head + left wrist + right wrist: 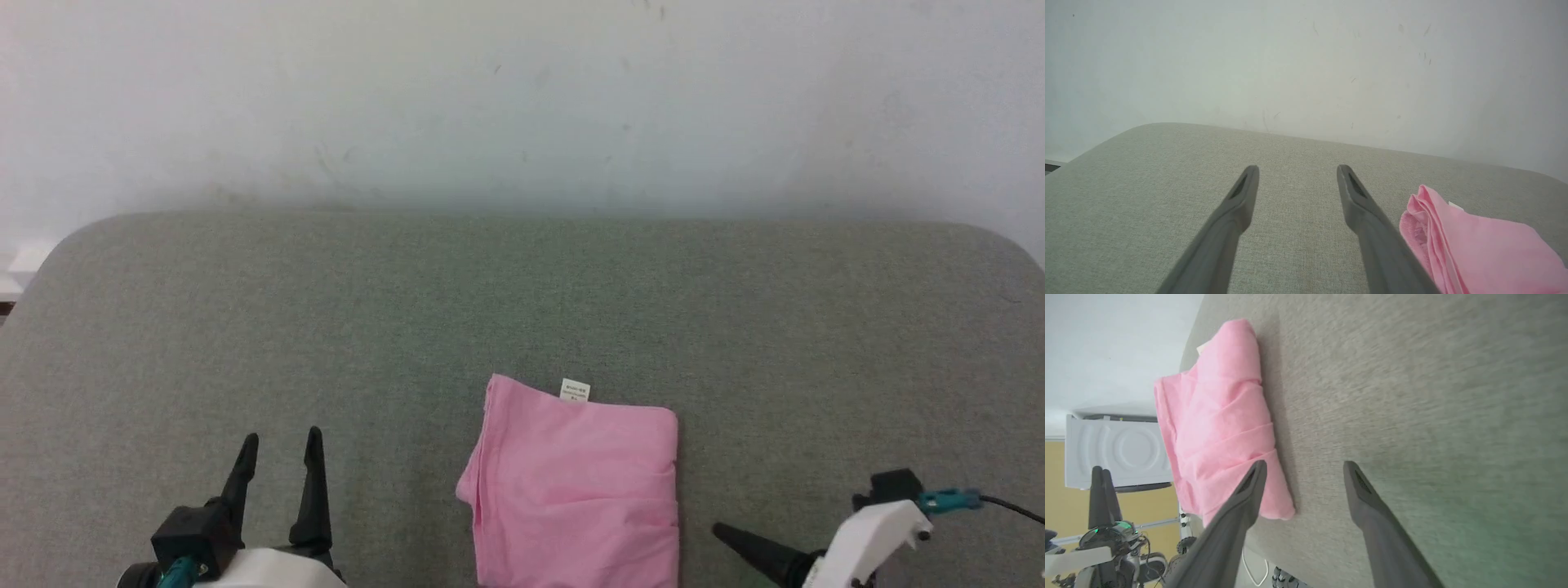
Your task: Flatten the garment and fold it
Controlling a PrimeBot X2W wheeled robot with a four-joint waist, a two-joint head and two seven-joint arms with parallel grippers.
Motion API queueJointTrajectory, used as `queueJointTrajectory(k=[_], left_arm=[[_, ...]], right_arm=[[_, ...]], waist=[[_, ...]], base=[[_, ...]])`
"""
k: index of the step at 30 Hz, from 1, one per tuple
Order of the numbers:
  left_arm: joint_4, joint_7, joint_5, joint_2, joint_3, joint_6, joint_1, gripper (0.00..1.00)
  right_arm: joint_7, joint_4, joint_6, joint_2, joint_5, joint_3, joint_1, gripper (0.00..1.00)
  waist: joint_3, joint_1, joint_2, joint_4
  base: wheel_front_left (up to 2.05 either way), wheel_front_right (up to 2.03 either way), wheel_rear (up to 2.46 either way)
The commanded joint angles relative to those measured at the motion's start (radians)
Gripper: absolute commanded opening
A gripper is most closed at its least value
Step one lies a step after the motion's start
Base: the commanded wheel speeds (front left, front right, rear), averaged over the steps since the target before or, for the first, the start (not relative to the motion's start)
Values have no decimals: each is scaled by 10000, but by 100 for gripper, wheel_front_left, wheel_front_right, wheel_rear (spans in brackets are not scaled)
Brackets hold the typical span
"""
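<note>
Left fingers (pixel 313 490) and right fingers (pixel 1249 494) gape wide, empty, flanking the folded garment (pixel 575 490); print on its white tag (pixel 575 390) is illegible.

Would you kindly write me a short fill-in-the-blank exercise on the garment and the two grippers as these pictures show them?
1. The garment, folded on the grey surface, is ____ in colour.
2. The small tag at its far edge is ____.
3. The left gripper and the right gripper both have their jaws ____.
4. In the head view, the garment lies ____ the two grippers.
Missing words: pink; white; open; between.
</note>
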Motion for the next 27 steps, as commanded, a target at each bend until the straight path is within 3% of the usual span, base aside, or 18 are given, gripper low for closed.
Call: queueJointTrajectory(k=[1, 7, 13, 14, 16, 20, 27], left_arm=[[12, -21, -19, 6, -28, -34, -188, 100], [89, -22, -18, -21, -207, -139, -371, 100], [59, -26, -32, -49, -331, -211, -474, 100], [56, -27, -42, -52, -339, -218, -491, 100], [60, -29, -56, -41, -359, -249, -526, 100], [76, -35, -40, -23, -388, -259, -559, 100], [-138, 7, 266, 200, -469, -58, -446, 100]], right_arm=[[202, 241, 4, 64, 559, 319, -375, 100], [-286, 1470, 4, 112, 2216, 1389, -1279, 100], [-811, 2392, 4, 115, 2841, 2441, -1838, 100], [-889, 2524, 4, 116, 2899, 2585, -1923, 50], [-1059, 2659, 4, 116, 2891, 2845, -2093, 0], [-1512, 2512, 4, -140, 2528, 3320, -2321, 0], [-2674, 1924, 4, -1619, 435, 4541, -2350, 0]], waist=[[179, 0, 0, 252], [380, 0, 0, 544], [462, 0, 0, 653], [471, 0, 0, 662], [493, 0, 0, 657], [446, 0, 0, 577], [195, 0, 0, 228]], base=[[0, 0, 0], [0, 0, 0], [0, 0, 0], [0, 0, 0], [0, 0, 0], [0, 0, 0], [0, 0, 0]])
